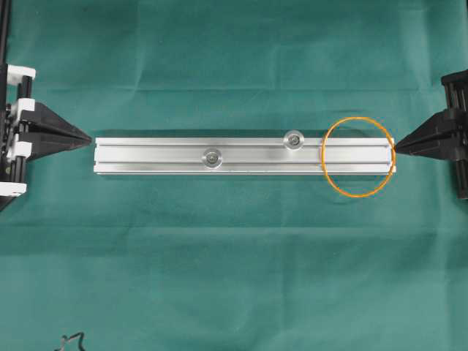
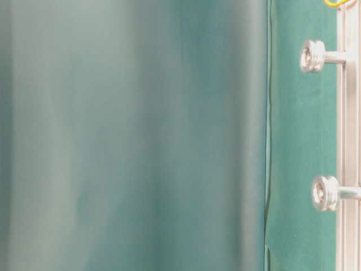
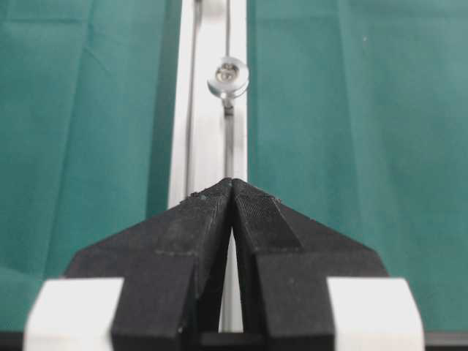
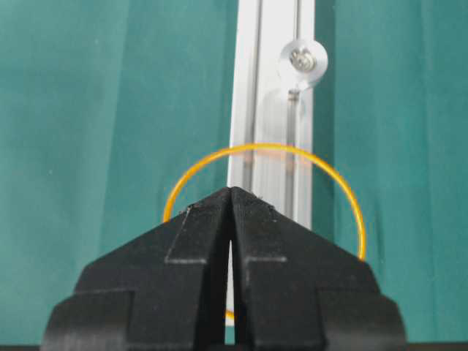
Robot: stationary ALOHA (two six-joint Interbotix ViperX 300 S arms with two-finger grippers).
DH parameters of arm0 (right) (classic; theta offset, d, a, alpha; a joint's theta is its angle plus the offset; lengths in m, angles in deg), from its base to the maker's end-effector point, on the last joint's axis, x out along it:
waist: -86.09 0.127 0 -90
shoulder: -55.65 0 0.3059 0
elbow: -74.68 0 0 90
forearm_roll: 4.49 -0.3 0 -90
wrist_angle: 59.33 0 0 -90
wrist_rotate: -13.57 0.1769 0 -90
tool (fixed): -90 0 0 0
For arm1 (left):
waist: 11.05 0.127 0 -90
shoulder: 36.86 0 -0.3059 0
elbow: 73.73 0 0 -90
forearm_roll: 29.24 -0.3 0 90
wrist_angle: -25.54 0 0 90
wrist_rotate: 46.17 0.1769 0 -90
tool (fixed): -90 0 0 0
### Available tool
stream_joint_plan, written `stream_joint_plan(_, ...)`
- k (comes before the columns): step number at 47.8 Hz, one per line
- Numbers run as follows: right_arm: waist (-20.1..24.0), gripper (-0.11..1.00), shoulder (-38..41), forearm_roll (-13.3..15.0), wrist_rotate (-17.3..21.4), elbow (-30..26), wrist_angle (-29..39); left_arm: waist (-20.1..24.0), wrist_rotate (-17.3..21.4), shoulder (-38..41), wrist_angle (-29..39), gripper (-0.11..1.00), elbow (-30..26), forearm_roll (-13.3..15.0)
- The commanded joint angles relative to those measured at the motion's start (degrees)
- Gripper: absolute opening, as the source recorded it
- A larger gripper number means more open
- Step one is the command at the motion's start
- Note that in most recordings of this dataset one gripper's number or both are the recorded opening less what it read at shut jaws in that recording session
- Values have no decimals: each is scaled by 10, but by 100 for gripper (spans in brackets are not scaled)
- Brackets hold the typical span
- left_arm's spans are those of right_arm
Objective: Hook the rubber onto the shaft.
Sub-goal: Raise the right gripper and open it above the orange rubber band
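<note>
While the rubber [image 1: 357, 157] lies loose across the rail [image 1: 245, 155] at its 3 o'clock end, past the nearer shaft [image 1: 294, 139] and hooked on neither it nor the second shaft [image 1: 213, 157], the task looks unstarted. Left gripper [image 1: 88, 139] and right gripper [image 1: 395, 149] sit fully closed, holding nothing, at the rail's 9 and 3 o'clock ends. Table-level view is mostly blurred cloth; the band is barely visible there.

You will find the counter [image 1: 219, 278] covered in matt green cloth with faint creases. The rail [image 1: 161, 156] is brushed silver metal with smooth grooves. Both pins [image 1: 213, 157] [image 1: 294, 139] are glossy metal. The rubber [image 1: 357, 194] is thin, smooth and orange. Gripper fingers [image 3: 256, 219] are matt black textured plastic.
</note>
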Motion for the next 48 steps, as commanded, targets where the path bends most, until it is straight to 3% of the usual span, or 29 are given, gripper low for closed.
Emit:
stream_joint_plan(1,1,3,3,-2,2,-18,2,0,0,5,-3,0,-18,-1)
stream_joint_plan(14,0,3,9,-1,2,-31,54,0,0,5,-3,0,-18,-2)
stream_joint_plan(34,1,3,50,-1,3,-91,245,0,0,5,-3,0,-19,-1)
stream_joint_plan(48,1,3,67,4,3,-105,323,0,1,5,-3,0,-24,-1)
